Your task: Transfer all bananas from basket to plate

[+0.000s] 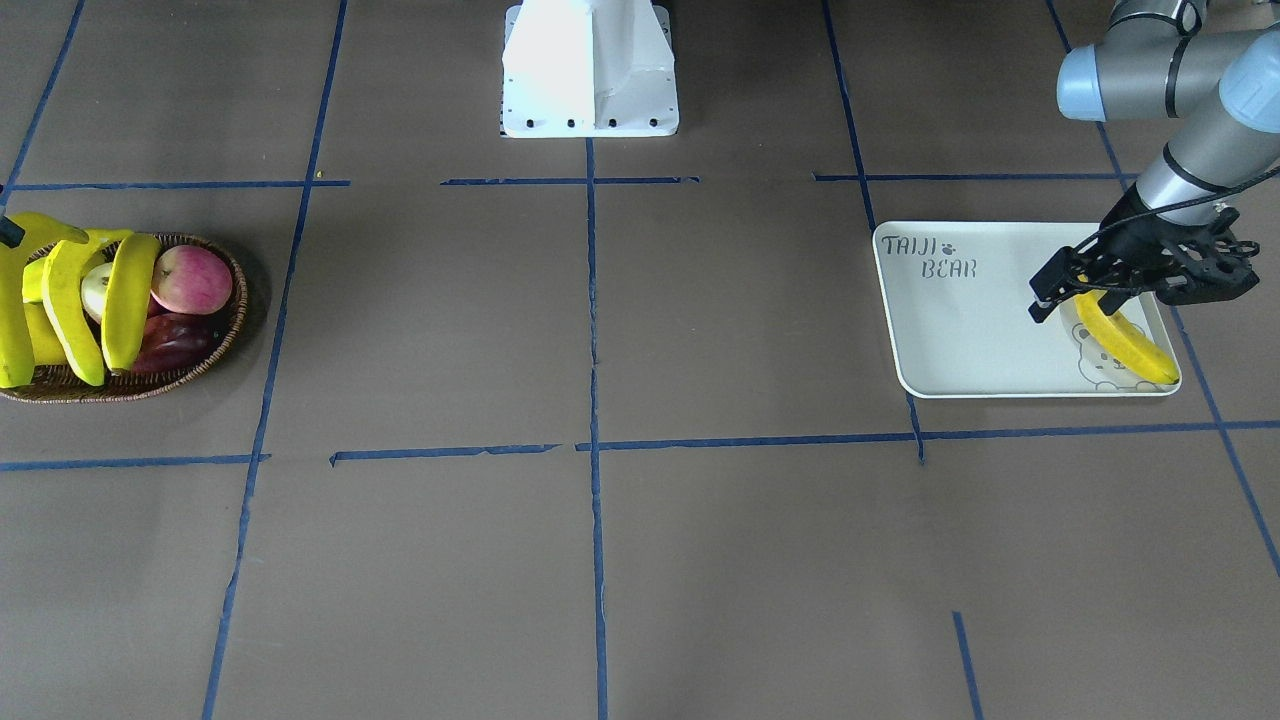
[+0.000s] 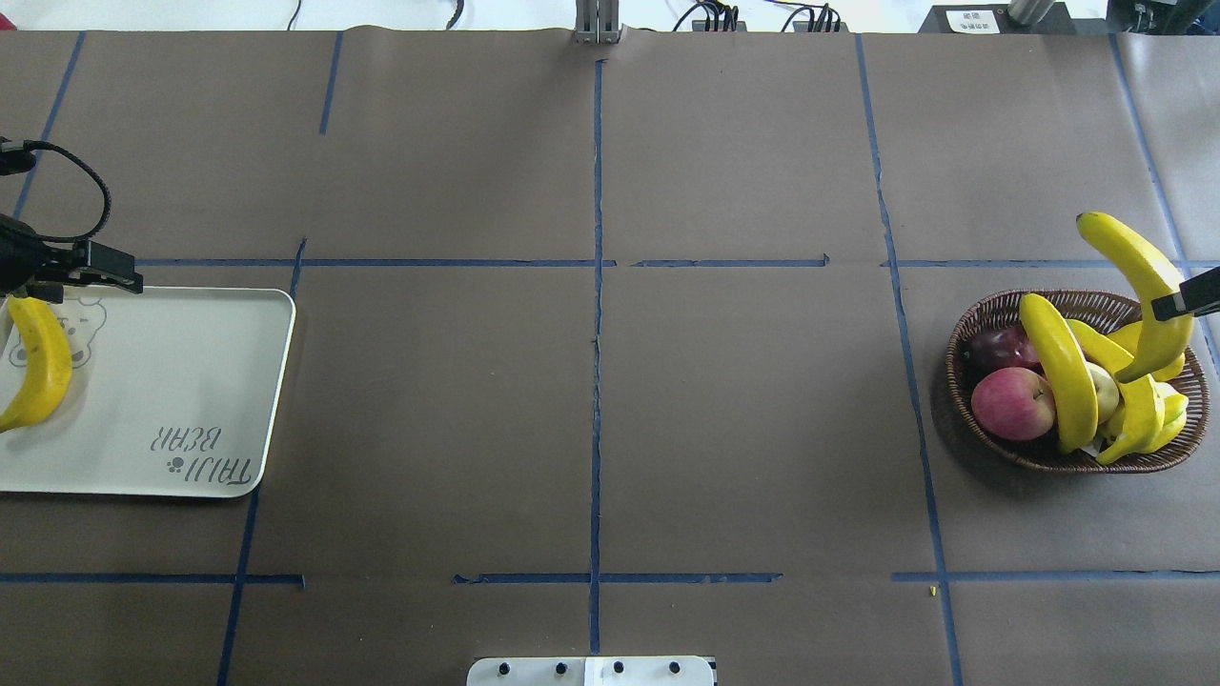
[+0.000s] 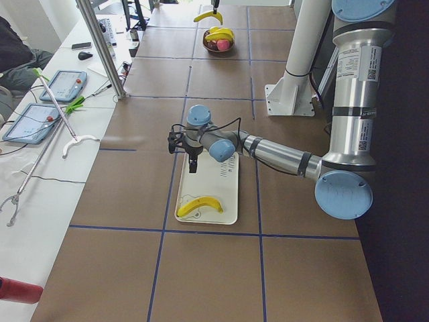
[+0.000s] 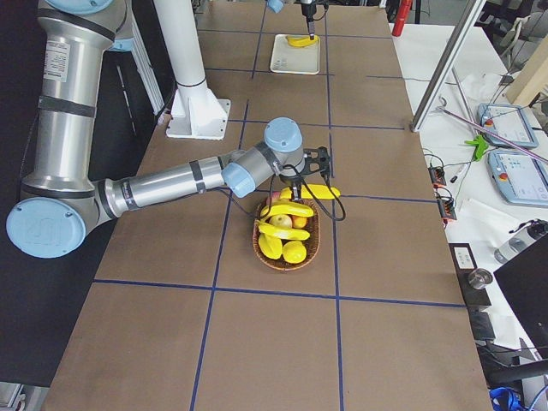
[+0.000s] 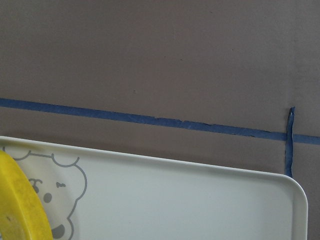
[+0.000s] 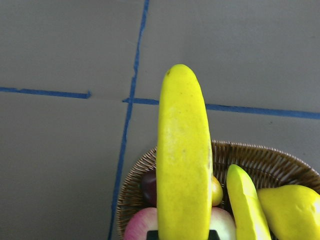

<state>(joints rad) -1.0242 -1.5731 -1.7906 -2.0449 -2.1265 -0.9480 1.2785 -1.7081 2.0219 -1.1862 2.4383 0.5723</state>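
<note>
A white plate [image 1: 960,330] with "TAIJI BEAR" lettering holds one yellow banana [image 1: 1125,345] lying flat over the bear drawing. My left gripper [image 1: 1085,285] hangs open high over the plate, to the side of that banana, and is not holding it. The banana also shows at the lower left of the left wrist view [image 5: 20,210]. My right gripper [image 2: 1174,307] is shut on a second banana [image 2: 1144,286] and holds it lifted above the wicker basket [image 2: 963,333]. Two more bananas [image 2: 1058,367] [image 2: 1134,410] lie across the basket.
A red-pink apple [image 2: 1012,402], a dark red apple [image 2: 996,348] and plump yellow-green fruits [image 2: 1170,410] also sit in the basket. The robot's white base [image 1: 590,70] stands at the table's middle edge. Blue tape lines cross the brown table.
</note>
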